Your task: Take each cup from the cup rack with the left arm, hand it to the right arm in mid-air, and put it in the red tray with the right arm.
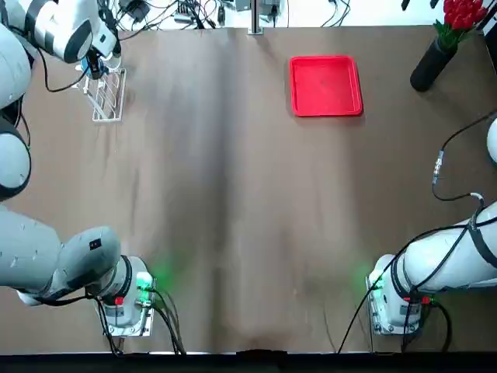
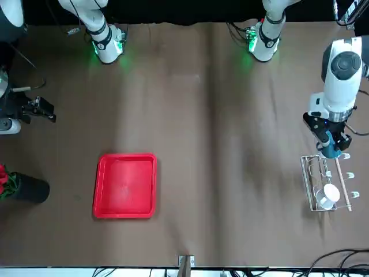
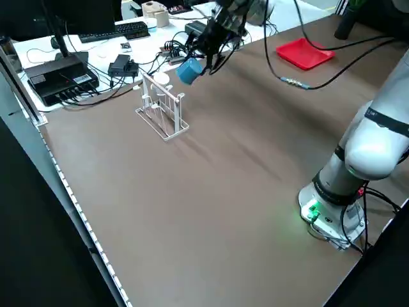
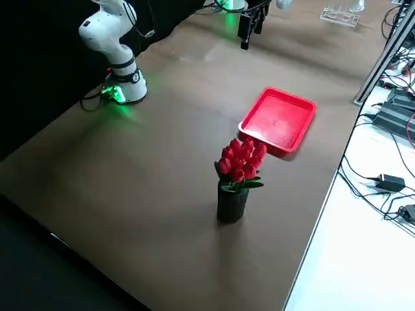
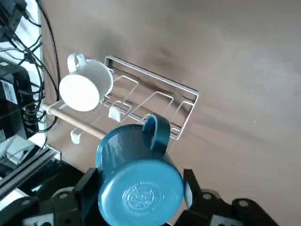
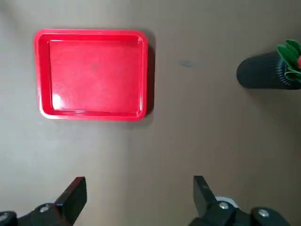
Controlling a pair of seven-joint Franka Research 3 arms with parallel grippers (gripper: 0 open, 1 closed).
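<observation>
My left gripper is shut on the blue cup and holds it in the air just beside the cup rack. The front view shows that gripper above the rack's near end. The white cup hangs on a peg of the rack. The red tray lies flat with nothing in it at the far side, right of the middle. My right gripper stands open high above the table, near the tray, with nothing between its fingers.
A black vase with red flowers stands at the far right corner, beyond the tray. Cables and electronics lie on the white bench past the table's far edge. Brown tabletop stretches between the rack and the tray.
</observation>
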